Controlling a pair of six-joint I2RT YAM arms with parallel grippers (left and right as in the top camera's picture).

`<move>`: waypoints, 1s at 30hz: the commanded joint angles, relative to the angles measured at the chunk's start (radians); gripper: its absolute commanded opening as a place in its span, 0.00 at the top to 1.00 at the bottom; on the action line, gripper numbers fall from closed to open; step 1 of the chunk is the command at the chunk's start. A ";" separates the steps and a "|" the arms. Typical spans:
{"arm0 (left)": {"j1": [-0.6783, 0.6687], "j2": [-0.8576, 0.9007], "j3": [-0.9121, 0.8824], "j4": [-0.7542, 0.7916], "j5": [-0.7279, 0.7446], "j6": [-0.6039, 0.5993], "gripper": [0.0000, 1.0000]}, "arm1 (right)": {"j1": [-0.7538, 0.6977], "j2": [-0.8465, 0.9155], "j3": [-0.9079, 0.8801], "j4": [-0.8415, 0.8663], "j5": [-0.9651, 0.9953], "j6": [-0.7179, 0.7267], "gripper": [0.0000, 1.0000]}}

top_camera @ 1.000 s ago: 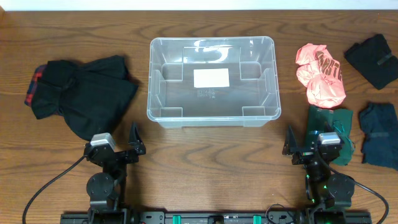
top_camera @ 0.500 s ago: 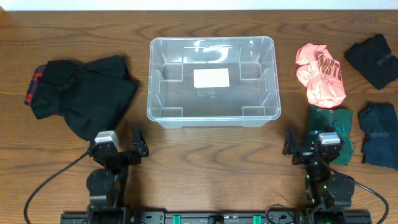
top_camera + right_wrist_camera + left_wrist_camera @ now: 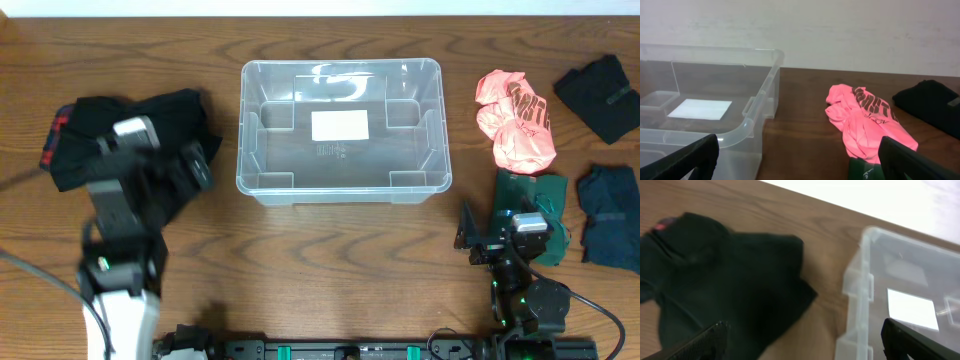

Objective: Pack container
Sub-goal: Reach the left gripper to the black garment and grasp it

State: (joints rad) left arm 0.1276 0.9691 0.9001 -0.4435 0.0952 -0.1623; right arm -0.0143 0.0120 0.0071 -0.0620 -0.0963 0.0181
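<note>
The clear container point(image 3: 246, 130) stands empty at the table's middle back, a white label point(image 3: 340, 125) on its base. My left gripper point(image 3: 172, 168) hovers open over the right part of a black garment point(image 3: 90, 150), blurred by motion. In the left wrist view my left gripper point(image 3: 802, 349) frames the garment's point(image 3: 725, 280) right edge, bare wood and the container's point(image 3: 860, 280) left wall. Near the front right, my right gripper point(image 3: 482, 222) stands open and holds nothing. Through my right gripper point(image 3: 797, 165) show the container's point(image 3: 740, 117) corner and a pink garment point(image 3: 865, 120).
A pink garment point(image 3: 515, 120) lies right of the container. A green one point(image 3: 545, 195) lies just ahead of the right gripper. A black folded piece point(image 3: 598, 95) and a dark blue one point(image 3: 610, 215) sit at the far right edge.
My left arm has risen from the front edge and swung forward and left, over the black garment. The right arm has not moved.
</note>
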 commanded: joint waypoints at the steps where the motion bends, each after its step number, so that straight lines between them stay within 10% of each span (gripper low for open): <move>1: 0.043 0.101 0.144 -0.021 0.005 -0.023 0.02 | 0.006 -0.005 -0.002 -0.005 0.003 0.011 0.01; 8: 0.157 0.164 0.177 -0.078 0.023 -0.143 0.02 | 0.006 -0.005 -0.002 -0.005 0.003 0.011 0.01; 19: 0.587 0.310 0.165 -0.072 0.539 -0.260 0.02 | 0.006 -0.005 -0.002 -0.005 0.003 0.010 0.01; 30: 0.662 0.539 0.158 -0.017 0.549 -0.281 0.02 | 0.006 -0.005 -0.002 -0.005 0.003 0.011 0.01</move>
State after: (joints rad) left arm 0.7765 1.4750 1.0611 -0.4759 0.6132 -0.4313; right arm -0.0143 0.0120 0.0071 -0.0628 -0.0963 0.0181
